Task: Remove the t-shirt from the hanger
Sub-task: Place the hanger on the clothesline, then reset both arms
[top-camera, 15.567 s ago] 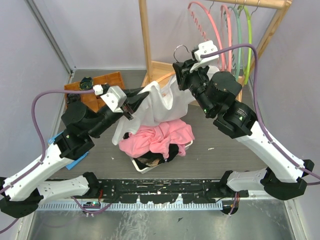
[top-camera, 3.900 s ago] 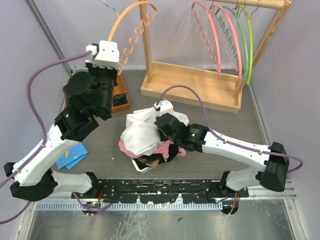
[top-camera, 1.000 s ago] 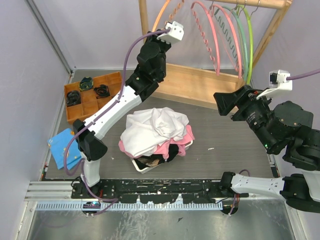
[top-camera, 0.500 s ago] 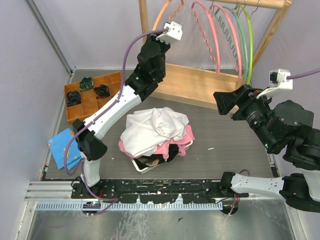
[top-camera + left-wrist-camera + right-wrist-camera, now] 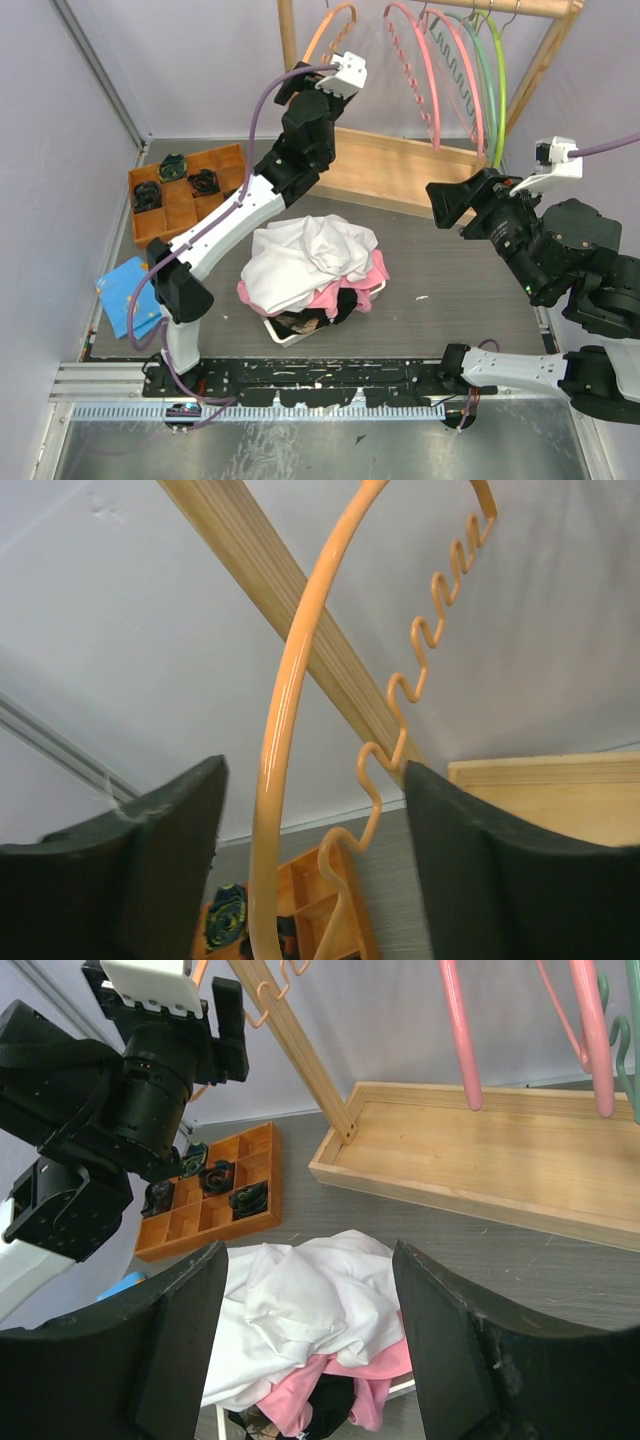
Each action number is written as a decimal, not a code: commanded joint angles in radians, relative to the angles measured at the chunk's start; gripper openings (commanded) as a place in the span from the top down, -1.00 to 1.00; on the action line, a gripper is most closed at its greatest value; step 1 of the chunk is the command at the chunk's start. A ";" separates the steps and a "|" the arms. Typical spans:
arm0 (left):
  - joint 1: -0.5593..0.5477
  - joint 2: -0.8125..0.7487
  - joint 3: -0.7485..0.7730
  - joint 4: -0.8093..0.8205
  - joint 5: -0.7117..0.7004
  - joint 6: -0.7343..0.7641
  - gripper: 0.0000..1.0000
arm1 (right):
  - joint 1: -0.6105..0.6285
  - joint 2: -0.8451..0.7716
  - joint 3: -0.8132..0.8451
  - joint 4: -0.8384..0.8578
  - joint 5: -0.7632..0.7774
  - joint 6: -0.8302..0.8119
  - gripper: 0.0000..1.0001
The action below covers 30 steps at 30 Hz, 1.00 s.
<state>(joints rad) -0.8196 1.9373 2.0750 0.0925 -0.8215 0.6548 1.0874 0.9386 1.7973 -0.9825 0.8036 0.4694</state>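
Observation:
The white t-shirt [image 5: 305, 255] [image 5: 310, 1300] lies crumpled on top of a pile of clothes in the middle of the table, off the hanger. The bare orange hanger [image 5: 322, 28] [image 5: 290, 680] is up by the wooden rack's left post, its hook out of view. My left gripper [image 5: 298, 88] [image 5: 312, 780] is raised there and open. The hanger's bar passes between its fingers, nearer the left one, without being pinched. My right gripper [image 5: 440, 208] [image 5: 308, 1260] hovers high at the right, open and empty, facing sideways toward the pile.
A pink garment [image 5: 350, 285] and dark clothes lie under the t-shirt in a white basket [image 5: 285, 332]. The wooden rack [image 5: 400, 165] at the back holds pink and green hangers [image 5: 410, 60]. An orange compartment tray [image 5: 185, 190] and a blue cloth [image 5: 130, 295] are at the left.
My left gripper has opened and let go of the orange hanger, and it has dropped slightly. The right arm has moved off to the right.

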 commanded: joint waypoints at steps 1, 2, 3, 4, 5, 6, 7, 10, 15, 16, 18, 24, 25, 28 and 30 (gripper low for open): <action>-0.043 -0.090 -0.025 0.011 -0.041 0.010 -0.71 | 0.003 0.015 0.022 0.019 0.044 0.008 -0.46; -0.053 -0.106 -0.032 0.012 -0.052 0.015 -0.87 | 0.003 0.015 0.021 0.020 0.053 0.009 -0.46; -0.061 -0.124 -0.044 0.009 -0.068 0.020 -0.97 | 0.004 0.016 0.016 0.022 0.066 0.009 -0.46; -0.071 -0.142 -0.051 0.003 -0.083 0.023 -0.97 | 0.003 0.015 0.011 0.026 0.072 0.010 -0.46; -0.079 -0.162 -0.059 -0.008 -0.098 0.023 -0.96 | 0.003 0.013 0.006 0.030 0.086 0.011 -0.47; -0.087 -0.184 -0.067 -0.024 -0.111 0.014 -0.96 | 0.004 0.011 -0.001 0.033 0.097 0.012 -0.47; -0.093 -0.209 -0.076 -0.048 -0.118 0.003 -0.96 | 0.003 0.009 -0.005 0.033 0.110 0.016 -0.47; -0.099 -0.293 -0.100 -0.156 -0.136 -0.089 -0.96 | 0.003 0.001 -0.021 0.036 0.147 0.037 -0.49; -0.098 -0.463 -0.172 -0.375 -0.117 -0.309 -0.96 | 0.003 -0.009 -0.054 0.022 0.201 0.057 -0.99; -0.097 -0.492 -0.192 -0.412 -0.115 -0.345 -0.96 | 0.003 -0.007 -0.056 -0.003 0.228 0.084 -1.00; -0.086 -0.553 -0.233 -0.484 -0.112 -0.418 -0.96 | 0.004 -0.006 -0.054 -0.064 0.282 0.152 -1.00; 0.014 -0.736 -0.375 -0.708 -0.006 -0.680 -0.96 | 0.004 -0.042 -0.079 -0.325 0.410 0.457 -1.00; 0.037 -0.763 -0.398 -0.731 0.019 -0.714 -0.96 | 0.003 -0.050 -0.088 -0.365 0.416 0.499 -1.00; 0.094 -0.810 -0.452 -0.799 0.098 -0.810 -0.96 | 0.004 -0.073 -0.108 -0.456 0.421 0.604 -1.00; 0.124 -0.827 -0.478 -0.840 0.138 -0.862 -0.96 | 0.003 -0.094 -0.123 -0.481 0.413 0.640 -1.00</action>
<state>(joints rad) -0.7437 1.1431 1.6432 -0.6079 -0.7998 -0.0223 1.0874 0.8776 1.6943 -1.3361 1.1557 0.9215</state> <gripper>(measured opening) 0.979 0.999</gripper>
